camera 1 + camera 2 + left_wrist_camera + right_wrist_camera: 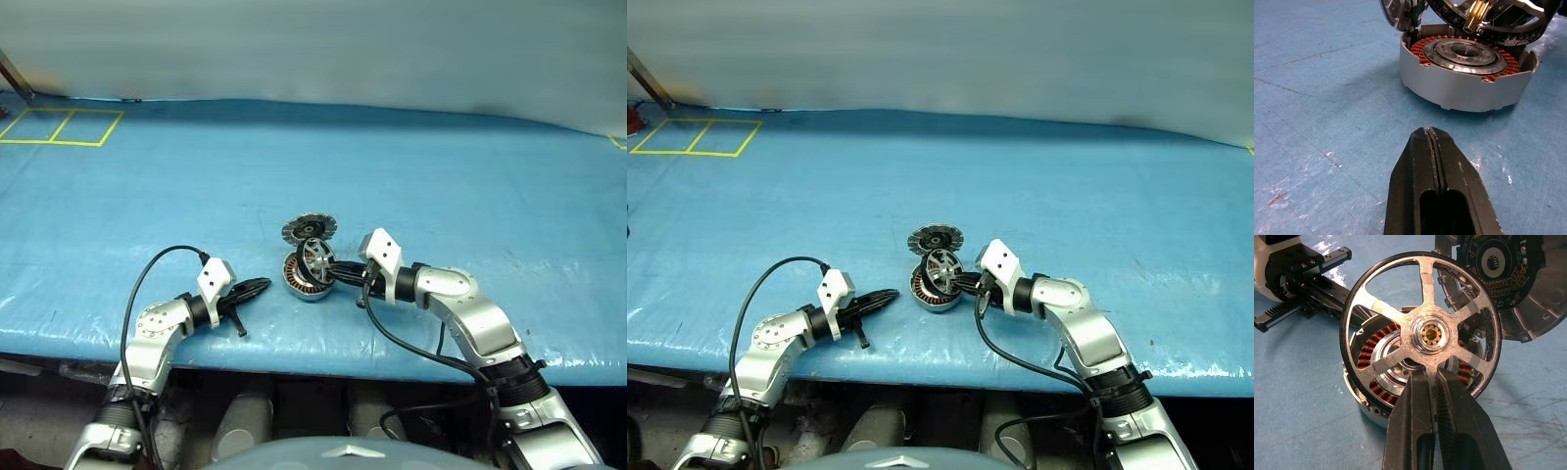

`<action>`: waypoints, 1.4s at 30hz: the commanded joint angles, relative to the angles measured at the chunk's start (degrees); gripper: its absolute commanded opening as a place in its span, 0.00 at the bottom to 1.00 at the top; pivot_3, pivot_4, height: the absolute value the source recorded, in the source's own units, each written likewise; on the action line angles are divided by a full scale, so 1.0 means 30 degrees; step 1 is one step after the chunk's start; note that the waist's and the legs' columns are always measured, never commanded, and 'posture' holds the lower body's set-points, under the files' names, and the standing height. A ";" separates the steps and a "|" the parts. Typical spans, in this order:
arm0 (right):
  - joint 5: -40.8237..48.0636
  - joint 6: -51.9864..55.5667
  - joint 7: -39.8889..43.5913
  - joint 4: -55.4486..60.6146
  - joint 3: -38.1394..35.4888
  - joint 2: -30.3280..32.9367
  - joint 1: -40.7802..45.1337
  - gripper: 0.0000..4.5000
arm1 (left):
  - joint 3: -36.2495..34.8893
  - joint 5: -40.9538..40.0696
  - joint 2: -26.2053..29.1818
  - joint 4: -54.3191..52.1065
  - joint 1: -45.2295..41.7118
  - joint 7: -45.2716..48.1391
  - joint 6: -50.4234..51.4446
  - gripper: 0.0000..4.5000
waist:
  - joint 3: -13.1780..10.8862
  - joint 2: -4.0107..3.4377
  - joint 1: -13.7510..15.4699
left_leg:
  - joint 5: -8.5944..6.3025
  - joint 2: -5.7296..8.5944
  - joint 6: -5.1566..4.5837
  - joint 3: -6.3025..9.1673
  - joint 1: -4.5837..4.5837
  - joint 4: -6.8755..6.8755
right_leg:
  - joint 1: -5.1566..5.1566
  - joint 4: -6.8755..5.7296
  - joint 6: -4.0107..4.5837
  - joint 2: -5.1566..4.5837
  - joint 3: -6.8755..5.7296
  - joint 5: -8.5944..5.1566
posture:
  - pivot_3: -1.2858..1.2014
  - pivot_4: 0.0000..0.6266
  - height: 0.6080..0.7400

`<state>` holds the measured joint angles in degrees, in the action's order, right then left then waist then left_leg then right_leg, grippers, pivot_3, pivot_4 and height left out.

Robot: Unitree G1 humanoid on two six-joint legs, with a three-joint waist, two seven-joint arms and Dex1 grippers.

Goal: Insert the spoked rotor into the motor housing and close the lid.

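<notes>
Left eye view: at lower centre of the frame, the right gripper pinches the spoked rotor, tilted on edge over the motor housing on the blue table; the lid stands open just behind. The left gripper, pressed together and empty, rests to the lower left.

Left wrist view: shut black fingers point at the housing's grey wall and copper windings, top centre.

Right wrist view: the rotor's lower spoke sits clamped between two fingers at centre; the ribbed lid fills the upper right.
</notes>
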<state>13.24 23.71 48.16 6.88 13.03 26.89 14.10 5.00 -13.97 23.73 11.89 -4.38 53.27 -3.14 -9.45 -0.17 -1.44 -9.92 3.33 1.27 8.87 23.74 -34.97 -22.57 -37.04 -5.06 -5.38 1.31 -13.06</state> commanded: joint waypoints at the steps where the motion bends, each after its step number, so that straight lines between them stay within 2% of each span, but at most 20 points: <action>1: -0.0270 -0.0339 -0.0071 -0.0090 0.0013 0.0010 0.0149 0.00 | -0.0182 0.0013 0.0021 -0.0155 0.0106 -0.0080 -0.0321 0.00 | 0.0000 0.0000 -0.0002 | 0.0000 0.0000 0.0000 0.0000 0.0000 0.0000 | 0.0000 0.0000 0.0000 0.0000 -0.0001 0.0000 | 0.52 0.24 1.00; 5: -0.0148 -0.0327 0.0211 0.0068 -0.0051 0.0115 0.0097 0.00 | -0.0150 0.0008 0.0014 -0.0171 0.0161 -0.0137 -0.0307 0.00 | 0.0000 0.0000 -0.0006 | 0.0000 0.0000 0.0001 0.0001 0.0000 0.0002 | -0.0001 0.0000 0.0000 -0.0001 0.0000 0.0000 | 0.52 0.24 1.00; 10: -0.0278 -0.1195 0.0429 0.0526 -0.0103 0.0296 -0.0067 0.32 | -0.0109 0.0010 -0.0018 -0.0028 0.0083 -0.0132 -0.0371 0.00 | 0.0000 0.0000 0.0008 | 0.0000 0.0003 0.0000 0.0001 0.0005 0.0001 | -0.0003 0.0002 0.0000 -0.0002 0.0000 0.0000 | 0.52 0.24 1.00; 23: 0.1569 -0.1221 0.0592 0.1084 -0.1118 -0.0443 -0.0099 0.32 | -0.0112 -0.0020 -0.0077 0.0261 -0.0244 -0.0009 -0.0503 0.00 | -0.0001 0.0000 0.0024 | -0.0001 0.0002 0.0001 0.0005 0.0010 0.0005 | -0.0004 0.0005 0.0000 -0.0002 -0.0001 -0.0001 | 0.52 0.24 1.00; 29: 0.0894 -0.1376 -0.0517 -0.0711 -0.0803 -0.1803 0.0588 0.02 | -0.0106 -0.0016 -0.0030 0.0288 -0.0239 -0.0002 -0.0597 0.00 | 0.0000 0.0000 -0.0001 | -0.0001 0.0004 0.0001 0.0006 0.0011 0.0009 | -0.0012 0.0005 0.0001 -0.0002 -0.0002 0.0000 | 0.52 0.24 1.00; 37: -0.0037 -0.1483 -0.0388 -0.1925 0.0323 -0.2334 0.0762 0.02 | -0.0141 0.0002 0.0005 0.0063 -0.0036 -0.0155 -0.0573 0.00 | 0.0000 -0.0002 -0.0004 | 0.0000 0.0005 0.0001 0.0008 0.0010 0.0030 | -0.0021 0.0005 -0.0001 -0.0001 -0.0005 0.0002 | 0.52 0.24 1.00; 42: -0.1686 -0.1614 -0.0960 -0.2588 0.1430 -0.2119 0.0263 0.02 | -0.0126 0.0018 -0.0020 -0.0075 0.0142 -0.0311 -0.0579 0.00 | 0.0008 -0.0011 -0.0055 | -0.0001 0.0002 0.0002 0.0004 -0.0011 0.0031 | -0.0015 0.0007 0.0002 -0.0001 -0.0004 -0.0001 | 0.52 0.24 1.00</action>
<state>9.77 18.76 45.68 0.09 15.60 20.36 15.56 4.83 -14.02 23.69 13.05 -4.41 52.46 -4.38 -9.42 -0.20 -1.60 -9.92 3.33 1.28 8.88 23.66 -34.86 -22.60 -37.02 -5.05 -5.38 1.29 -13.07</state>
